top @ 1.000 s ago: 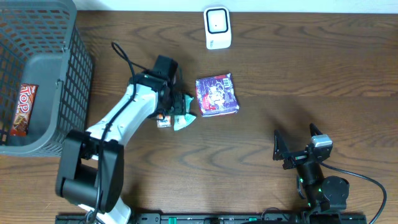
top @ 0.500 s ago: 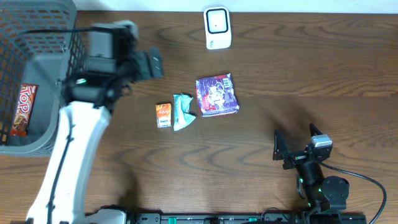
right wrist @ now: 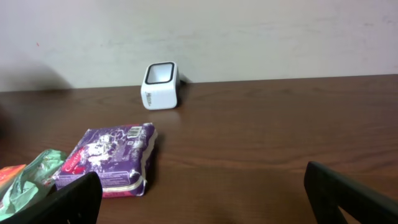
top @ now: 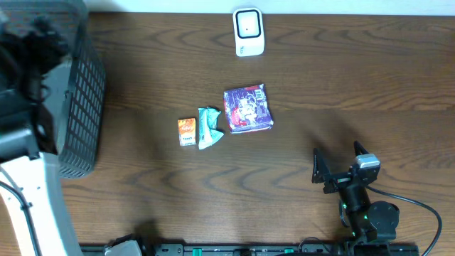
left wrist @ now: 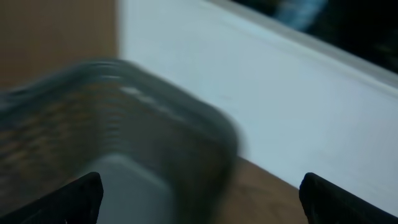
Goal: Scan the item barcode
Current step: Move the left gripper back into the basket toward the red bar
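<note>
Three items lie mid-table: a purple packet (top: 248, 108), a crumpled green packet (top: 209, 126) and a small orange box (top: 187, 131). The white barcode scanner (top: 249, 31) stands at the far edge. My left arm (top: 21, 149) rises blurred at the far left, over the basket (top: 79, 107). In the left wrist view my left gripper (left wrist: 199, 202) is open and empty above the blurred basket (left wrist: 143, 118). My right gripper (top: 340, 162) rests open at the near right. In its own view the right gripper (right wrist: 202, 199) is empty, facing the purple packet (right wrist: 109, 158) and the scanner (right wrist: 161, 77).
The grey mesh basket fills the table's far left corner, and my left arm hides its inside. A pale wall (right wrist: 249, 31) runs behind the scanner. Bare brown tabletop (top: 355, 85) lies between the items and my right gripper.
My left gripper has left the orange box and green packet on the table, opened fully, and swung up and left over the basket. The right arm has not moved.
</note>
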{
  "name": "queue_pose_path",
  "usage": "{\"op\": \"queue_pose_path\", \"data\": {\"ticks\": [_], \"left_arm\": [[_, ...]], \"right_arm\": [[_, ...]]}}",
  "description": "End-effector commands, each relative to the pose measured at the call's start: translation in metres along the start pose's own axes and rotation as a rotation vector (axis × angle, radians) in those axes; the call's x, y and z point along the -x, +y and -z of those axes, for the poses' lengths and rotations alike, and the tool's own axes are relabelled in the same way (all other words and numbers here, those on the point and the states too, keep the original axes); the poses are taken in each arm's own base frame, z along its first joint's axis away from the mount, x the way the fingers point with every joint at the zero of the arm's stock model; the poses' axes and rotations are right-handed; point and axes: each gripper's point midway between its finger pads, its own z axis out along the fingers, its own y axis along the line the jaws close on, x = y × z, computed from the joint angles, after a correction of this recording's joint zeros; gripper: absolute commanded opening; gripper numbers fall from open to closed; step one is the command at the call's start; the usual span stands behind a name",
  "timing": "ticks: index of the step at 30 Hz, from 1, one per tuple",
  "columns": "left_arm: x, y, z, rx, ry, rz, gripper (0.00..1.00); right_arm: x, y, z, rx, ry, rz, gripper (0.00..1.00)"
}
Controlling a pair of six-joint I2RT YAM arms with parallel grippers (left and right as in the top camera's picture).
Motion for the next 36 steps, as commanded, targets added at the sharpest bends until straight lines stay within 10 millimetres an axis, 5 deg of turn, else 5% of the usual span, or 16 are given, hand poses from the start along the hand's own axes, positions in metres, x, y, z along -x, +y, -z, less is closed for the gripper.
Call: {"op": "queue_pose_path", "data": {"ticks": [1, 9, 16, 20, 27, 36], "left_arm": [[0.001, 0.052, -0.018, 0.160, 0.016, -0.078, 1.00], [-0.065, 0.112, -0.065, 0.233, 0.313, -0.447, 0.99], [-0.119, 0.171, -0.087, 0.365, 0.535, -0.515, 0.96], [-0.155, 0.193, -0.102, 0.359, 0.656, -0.548, 0.83], [-0.217, 0.214, -0.123, 0.341, 0.823, -0.533, 0.84], [-0.260, 0.236, -0.133, 0.341, 0.927, -0.507, 0.84]], "right_arm": [[-0.001, -0.001, 0.000, -0.005, -0.001, 0.013, 0.99], [-0.001, -0.001, 0.000, -0.005, -0.001, 0.013, 0.99], [-0.001, -0.001, 0.000, -0.005, -0.001, 0.013, 0.99], [-0.001, -0.001, 0.000, -0.005, -0.001, 0.013, 0.99], [-0.001, -0.001, 0.000, -0.005, -0.001, 0.013, 0.99], [-0.001, -0.001, 0.000, -0.005, -0.001, 0.013, 0.99]]}}
